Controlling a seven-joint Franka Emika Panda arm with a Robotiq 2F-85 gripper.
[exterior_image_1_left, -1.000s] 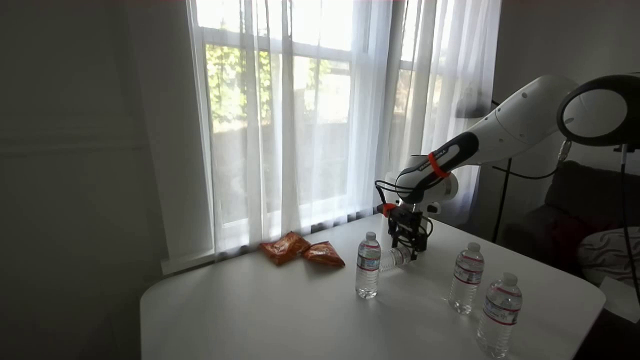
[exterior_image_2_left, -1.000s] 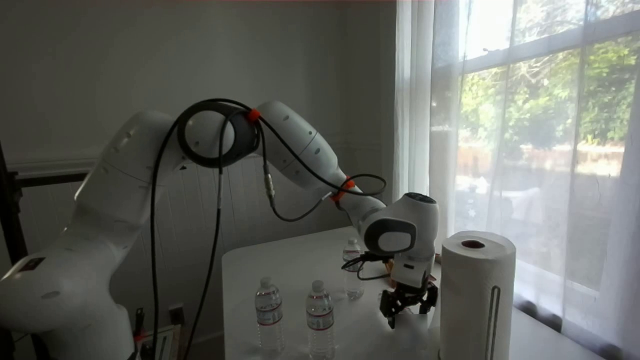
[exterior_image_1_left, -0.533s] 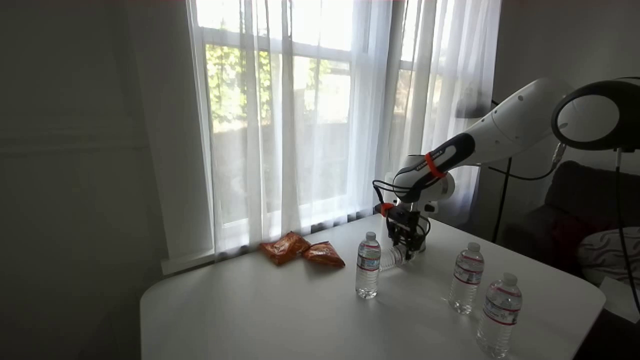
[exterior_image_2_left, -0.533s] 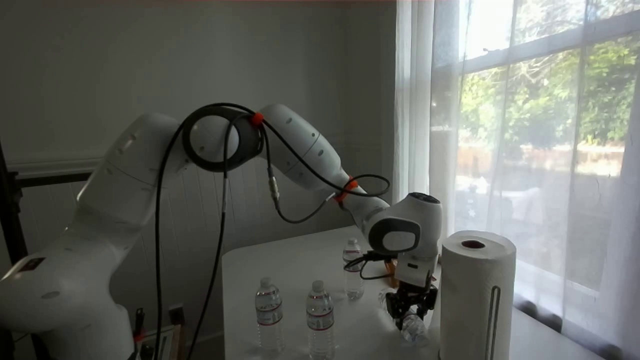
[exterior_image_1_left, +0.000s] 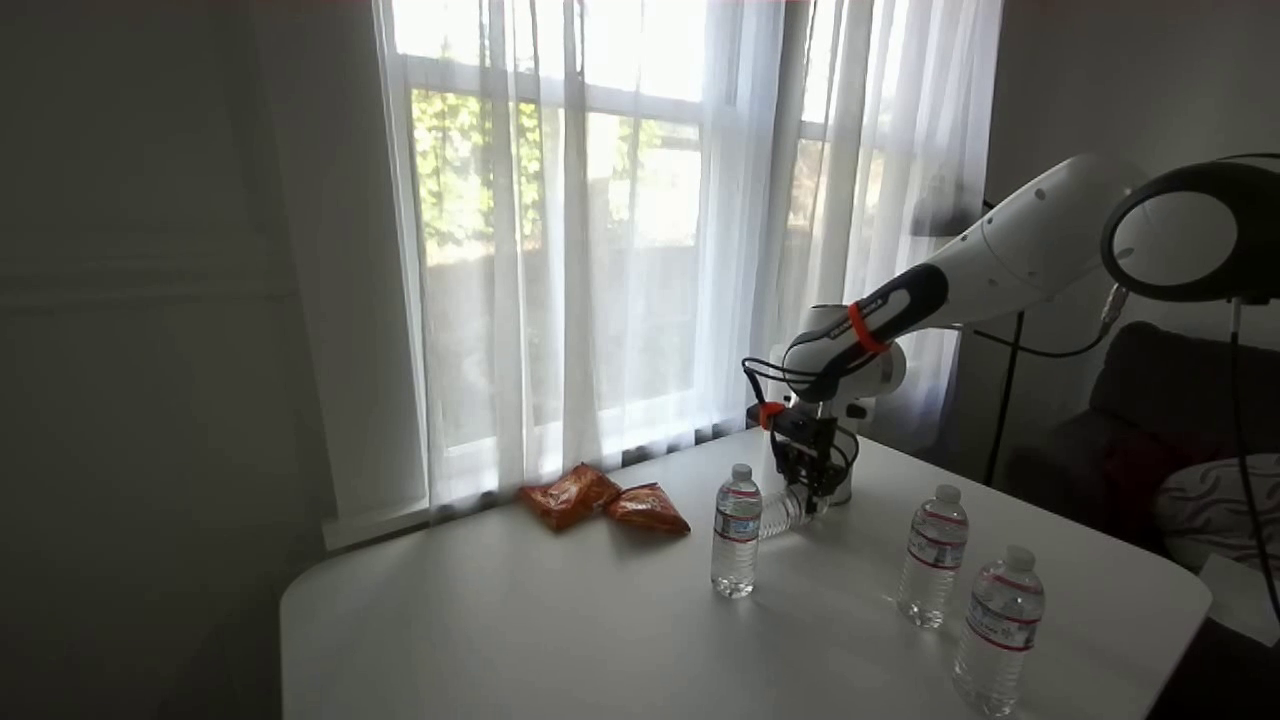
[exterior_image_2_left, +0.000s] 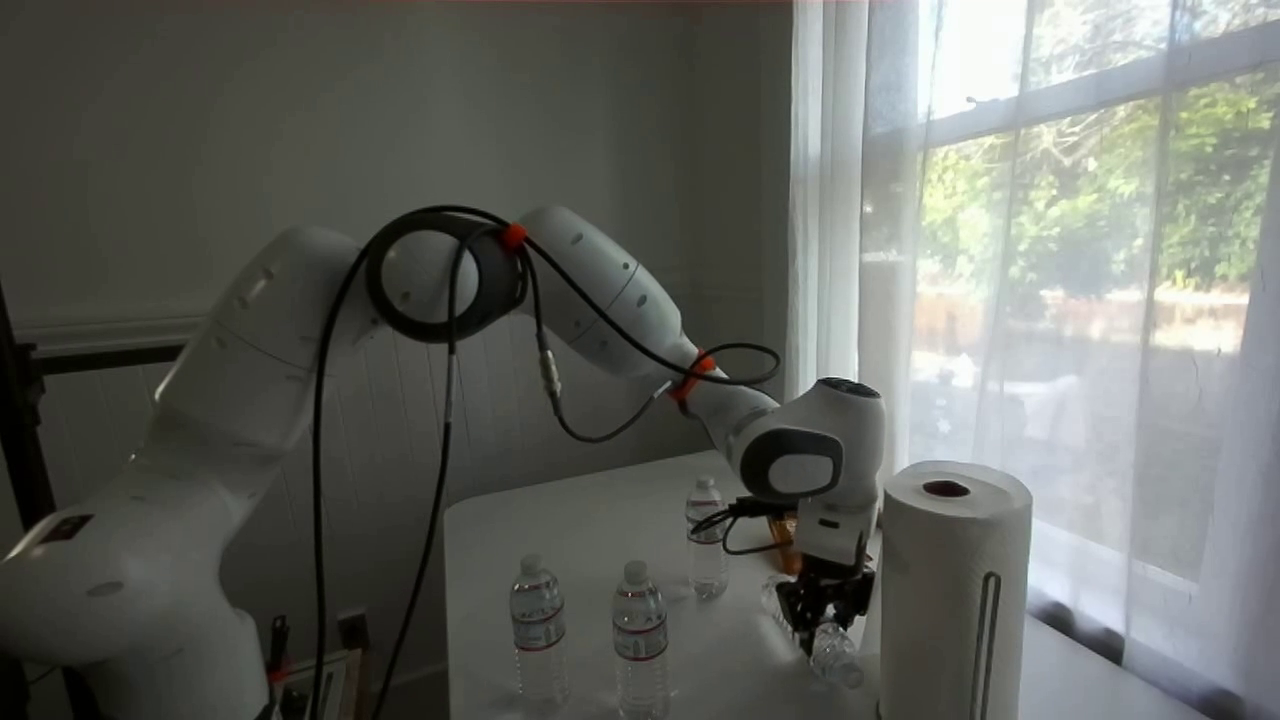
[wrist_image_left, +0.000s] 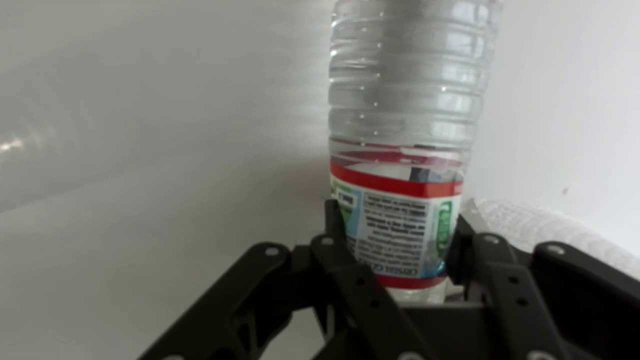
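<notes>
A clear water bottle (wrist_image_left: 407, 90) with a red-banded white label lies on its side between my fingers. The black gripper (wrist_image_left: 398, 222) is shut on it, one finger pressed to each side of the label. In both exterior views the gripper (exterior_image_1_left: 808, 490) points down at the held bottle (exterior_image_2_left: 838, 658), which is partly hidden behind the fingers. The bottle still rests on the table. An upright bottle (exterior_image_1_left: 736, 535) stands close to its far end in an exterior view.
Two more upright bottles (exterior_image_1_left: 934, 560) (exterior_image_1_left: 1003, 630) stand on the white table (exterior_image_1_left: 560, 630). A paper towel roll (exterior_image_2_left: 955, 600) rises right beside the gripper. Two orange bags (exterior_image_1_left: 572, 497) (exterior_image_1_left: 648, 508) lie by the curtained window.
The fingers were spread around the lying bottle a second ago and have come together on it. Since half a second ago the wrist has shifted slightly, staying level. The upright bottles have not moved.
</notes>
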